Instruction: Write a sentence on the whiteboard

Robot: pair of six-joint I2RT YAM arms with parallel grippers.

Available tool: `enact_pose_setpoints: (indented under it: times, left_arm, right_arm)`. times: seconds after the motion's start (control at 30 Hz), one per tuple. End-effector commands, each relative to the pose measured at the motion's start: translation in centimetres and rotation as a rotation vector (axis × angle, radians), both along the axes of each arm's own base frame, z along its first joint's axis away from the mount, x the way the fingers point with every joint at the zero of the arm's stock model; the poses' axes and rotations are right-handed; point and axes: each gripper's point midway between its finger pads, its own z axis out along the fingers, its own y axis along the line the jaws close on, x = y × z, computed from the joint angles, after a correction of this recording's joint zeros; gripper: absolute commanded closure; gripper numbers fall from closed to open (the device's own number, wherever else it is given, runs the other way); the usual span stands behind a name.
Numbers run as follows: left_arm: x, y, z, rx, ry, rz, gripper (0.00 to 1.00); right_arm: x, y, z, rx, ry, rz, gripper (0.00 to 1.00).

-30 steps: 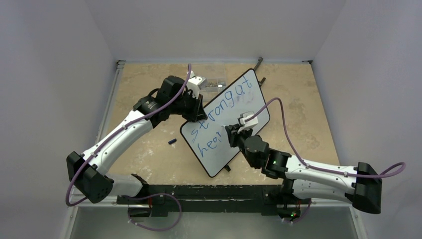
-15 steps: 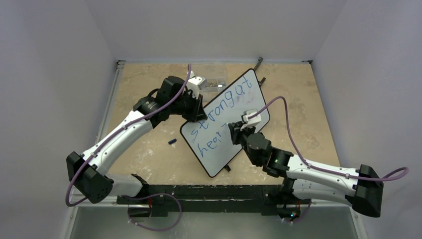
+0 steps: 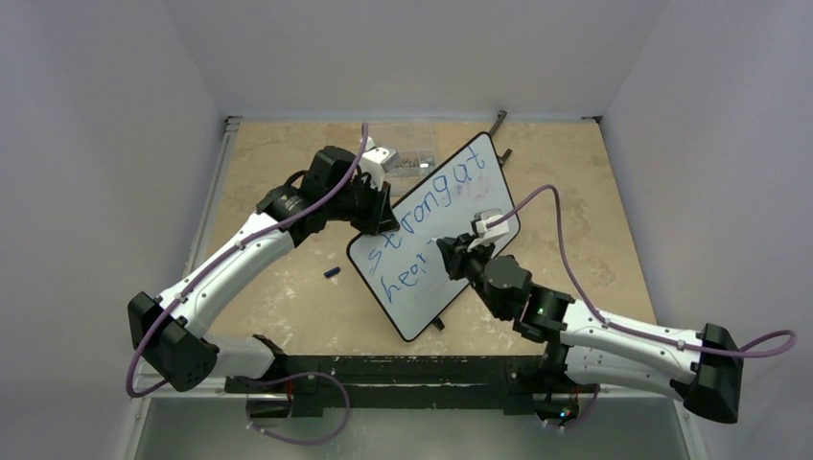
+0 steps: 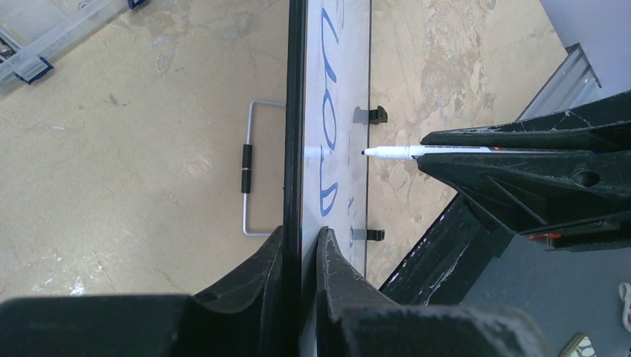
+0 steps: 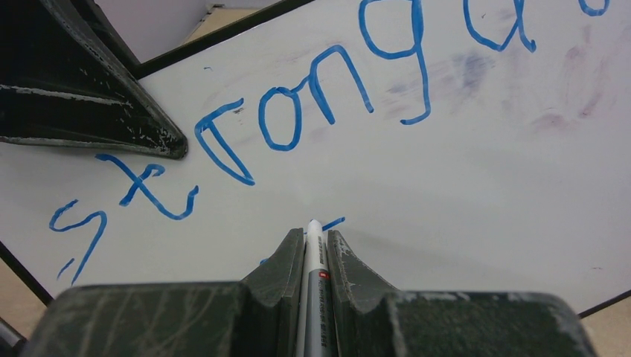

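whiteboard (image 3: 414, 305) between both grippers, long axis near-left to far-right, sentence (image 3: 431, 196) running along it. l gripper (image 4: 301, 238) clamps whiteboard's left edge. r gripper (image 5: 315, 239) pinches marker (image 5: 314, 253), tip pointing at whiteboard's face.

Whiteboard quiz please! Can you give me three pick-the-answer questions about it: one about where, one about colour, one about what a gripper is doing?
1. Where does the left gripper grip the glossy white, black-framed whiteboard? A on its edge; B in the middle of its face; C nowhere.
2. What colour is the handwritten sentence? A red; B blue; C green.
3. What is the right gripper doing? A open and empty; B shut on a slim white marker pen; C shut on a cloth.
Answers: 1 A, it pinches the black frame; 2 B, the letters are blue; 3 B, the pen sits between its closed jaws.
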Motion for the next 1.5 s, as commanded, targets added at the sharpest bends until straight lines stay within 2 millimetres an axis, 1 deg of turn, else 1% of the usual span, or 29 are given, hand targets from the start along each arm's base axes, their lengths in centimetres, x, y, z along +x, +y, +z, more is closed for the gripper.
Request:
enact_pose_setpoints:
  times: [0.0, 0.2, 0.43, 0.53, 0.8, 1.03, 1.27, 1.47]
  left_arm:
    - [1.6, 5.1, -3.7, 0.275, -0.063, 0.074, 1.0]
    - [1.6, 5.0, -3.7, 0.274, -0.061, 0.071, 1.0]
    - [1.6, 4.9, -3.6, 0.272, -0.064, 0.07, 1.0]
    - [1.6, 5.0, -3.6, 0.272, -0.063, 0.07, 1.0]
    - [1.6, 4.9, -3.7, 0.272, -0.063, 0.069, 1.0]
    - [1.6, 4.9, -3.6, 0.271, -0.062, 0.069, 1.0]
    - [1.5, 4.9, -3.7, 0.273, -0.061, 0.067, 1.0]
    - [1.6, 4.9, -3.7, 0.273, -0.061, 0.069, 1.0]
  right_arm:
    - [0.5, 1.4, 2.9, 0.088, -0.028, 0.012, 1.0]
    - [1.3, 1.9, 3.1, 0.09, -0.037, -0.015, 1.0]
    - [1.7, 1.4, 2.4, 0.065, -0.03, -0.051, 1.0]
    - [1.6, 1.2, 1.6, 0.052, -0.017, -0.054, 1.0]
    - [1.1, 0.7, -1.7, 0.019, 0.04, -0.059, 1.0]
    - [0.5, -0.2, -4.1, -0.009, 0.084, -0.059, 1.0]
    - [-0.2, -1.2, -5.4, -0.007, 0.114, -0.063, 1.0]
    - [-0.3, -1.9, -5.7, -0.011, 0.12, -0.083, 1.0]
